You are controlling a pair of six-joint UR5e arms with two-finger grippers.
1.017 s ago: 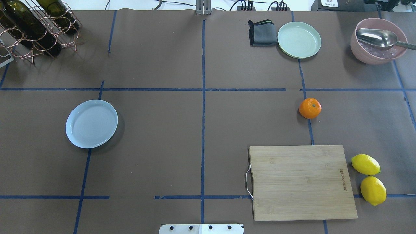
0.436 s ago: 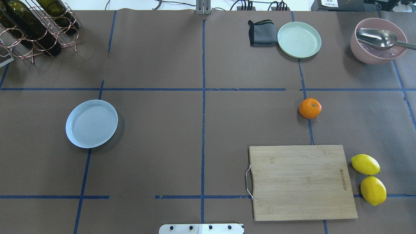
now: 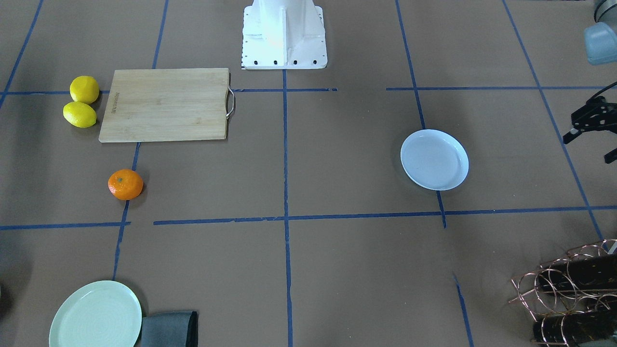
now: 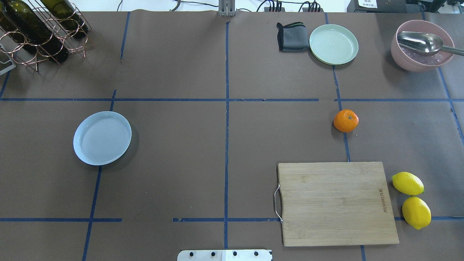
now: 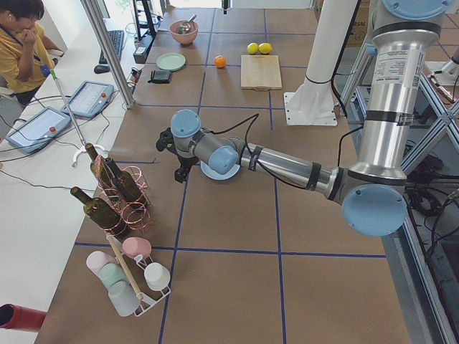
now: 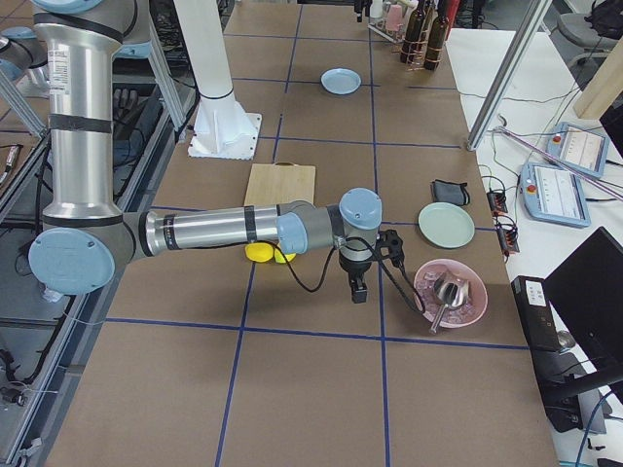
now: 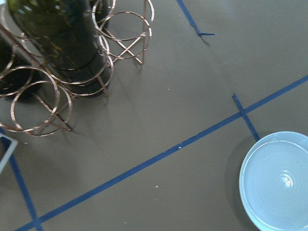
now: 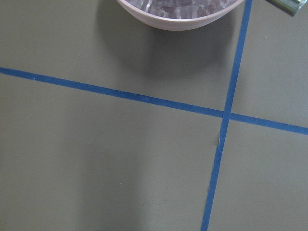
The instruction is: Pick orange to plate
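Observation:
The orange (image 4: 346, 120) lies on a blue tape line right of centre, above the cutting board; it also shows in the front view (image 3: 125, 184). Far to the left sits the bluish-white plate (image 4: 102, 138), empty, also visible in the left wrist view (image 7: 279, 183). My left gripper (image 3: 589, 144) hovers at the table's left end beside the plate, its fingers spread with nothing between them. My right gripper (image 6: 357, 284) hangs over the table near the pink bowl, well away from the orange; it is wide open.
A wooden cutting board (image 4: 337, 203) lies near the base with two lemons (image 4: 411, 199) beside it. At the back right stand a mint-green plate (image 4: 333, 44), a grey cloth (image 4: 291, 37) and a pink bowl (image 4: 422, 45) with a scoop. A wine rack (image 4: 40, 30) fills the back left.

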